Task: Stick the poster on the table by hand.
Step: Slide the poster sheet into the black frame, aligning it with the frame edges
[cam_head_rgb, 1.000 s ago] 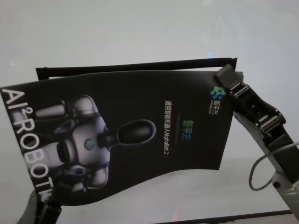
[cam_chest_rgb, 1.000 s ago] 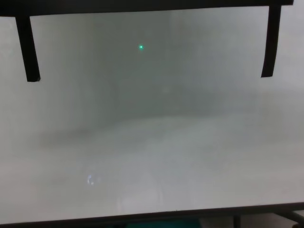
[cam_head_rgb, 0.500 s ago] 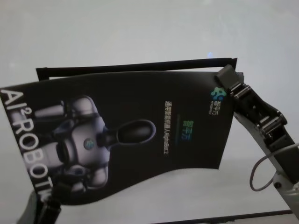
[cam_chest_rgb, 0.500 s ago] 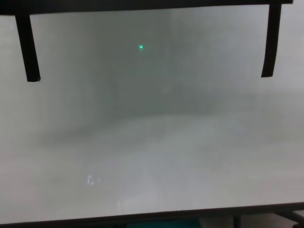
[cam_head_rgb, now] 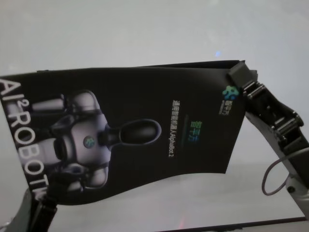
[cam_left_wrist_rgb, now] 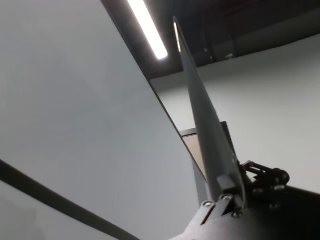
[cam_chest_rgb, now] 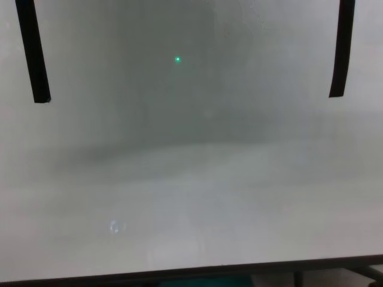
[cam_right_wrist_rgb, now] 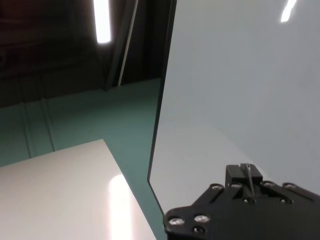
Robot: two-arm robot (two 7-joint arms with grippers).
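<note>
Black and glossy, the poster hangs bowed above the white desk, held between my two hands: my right fingers clamp its far right corner, my left fingers clamp its near left edge.

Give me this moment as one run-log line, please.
poster: held above table, bowed | left end effector: shut on near corner | right end effector: shut on far corner
</note>
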